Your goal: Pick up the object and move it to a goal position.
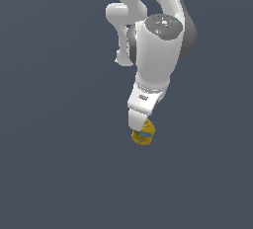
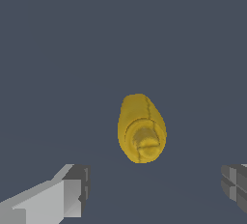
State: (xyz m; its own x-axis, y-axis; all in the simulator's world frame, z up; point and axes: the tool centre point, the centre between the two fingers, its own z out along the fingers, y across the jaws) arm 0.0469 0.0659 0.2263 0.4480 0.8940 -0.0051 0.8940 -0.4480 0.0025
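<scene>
The mustard-yellow bottle (image 1: 144, 133) with a blue label band stands upright on the dark grey floor, partly hidden behind the white hand in the exterior view. In the wrist view the bottle (image 2: 141, 128) shows from above, nozzle end toward the camera, between and beyond the fingers. My gripper (image 2: 154, 191) is open, its two fingers (image 2: 67, 194) set wide apart on either side of the bottle and not touching it. In the exterior view the gripper (image 1: 138, 127) hangs just above the bottle, its fingertips hidden by the hand.
The white arm (image 1: 155, 50) comes down from the top of the exterior view. A plain dark grey floor (image 1: 59, 164) surrounds the bottle. No goal marker shows.
</scene>
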